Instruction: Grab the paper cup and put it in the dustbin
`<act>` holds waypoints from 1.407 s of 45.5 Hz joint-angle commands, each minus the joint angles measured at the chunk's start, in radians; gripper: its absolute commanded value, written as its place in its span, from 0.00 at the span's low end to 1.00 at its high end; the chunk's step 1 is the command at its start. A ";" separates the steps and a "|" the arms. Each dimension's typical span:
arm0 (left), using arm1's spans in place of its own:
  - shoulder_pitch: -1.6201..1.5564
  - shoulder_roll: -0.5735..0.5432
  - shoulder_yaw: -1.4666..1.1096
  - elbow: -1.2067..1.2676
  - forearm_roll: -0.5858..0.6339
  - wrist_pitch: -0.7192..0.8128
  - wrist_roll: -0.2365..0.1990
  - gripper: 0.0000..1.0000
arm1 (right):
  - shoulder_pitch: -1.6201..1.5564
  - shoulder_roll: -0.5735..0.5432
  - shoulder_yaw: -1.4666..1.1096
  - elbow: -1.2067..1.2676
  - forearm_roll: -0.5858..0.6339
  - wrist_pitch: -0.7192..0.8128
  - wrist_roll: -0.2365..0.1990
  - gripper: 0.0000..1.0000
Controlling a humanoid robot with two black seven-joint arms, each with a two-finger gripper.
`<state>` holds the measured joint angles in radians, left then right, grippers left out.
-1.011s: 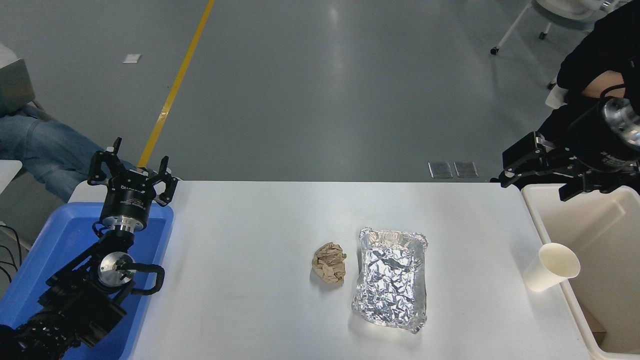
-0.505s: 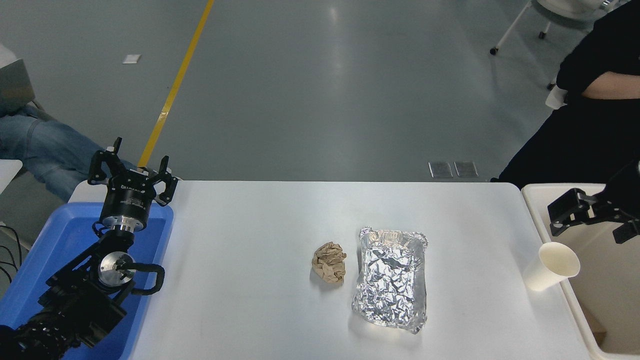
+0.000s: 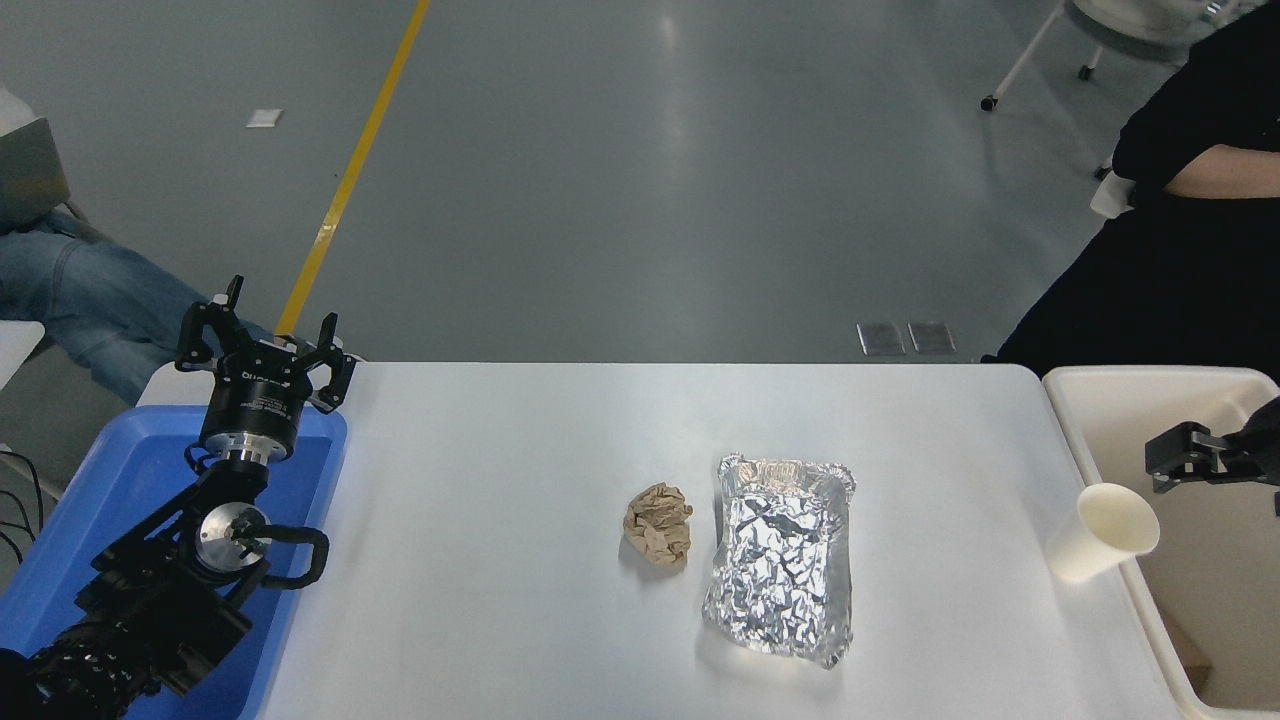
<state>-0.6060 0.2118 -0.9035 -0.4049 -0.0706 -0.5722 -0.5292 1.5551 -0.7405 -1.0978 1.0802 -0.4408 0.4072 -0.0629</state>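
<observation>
Leaning against the cream plastic dustbin's (image 3: 1068,420) rim, the small tapered white paper cup (image 3: 1103,533) sits on the worktop (image 3: 520,480); the right gripper (image 3: 1205,462) hovers above it, empty, finger spread unclear.

Paper cup (image 3: 1103,533): I see matt, smooth cream paper.
Dustbin (image 3: 1100,385): smooth beige plastic, faint sheen.
Foil tray (image 3: 782,560): crinkled, shiny metal foil.
Paper ball (image 3: 658,526): rough, crumpled brown paper.
Desk (image 3: 500,500): smooth white, lightly glossy.
Blue tray (image 3: 110,470): glossy plastic.
</observation>
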 commanded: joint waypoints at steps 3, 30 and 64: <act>0.000 0.000 0.000 0.000 0.000 0.000 0.000 0.99 | -0.222 0.006 0.167 -0.118 -0.001 -0.045 0.000 1.00; 0.000 0.000 0.000 0.000 0.000 0.000 0.000 0.99 | -0.372 0.061 0.291 -0.220 0.001 -0.097 0.000 1.00; 0.000 0.000 0.000 0.000 0.000 0.000 0.000 0.99 | -0.363 0.099 0.296 -0.232 -0.003 -0.203 0.080 0.00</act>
<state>-0.6059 0.2117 -0.9035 -0.4049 -0.0706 -0.5722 -0.5292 1.1588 -0.6337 -0.8028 0.8449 -0.4428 0.2235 -0.0155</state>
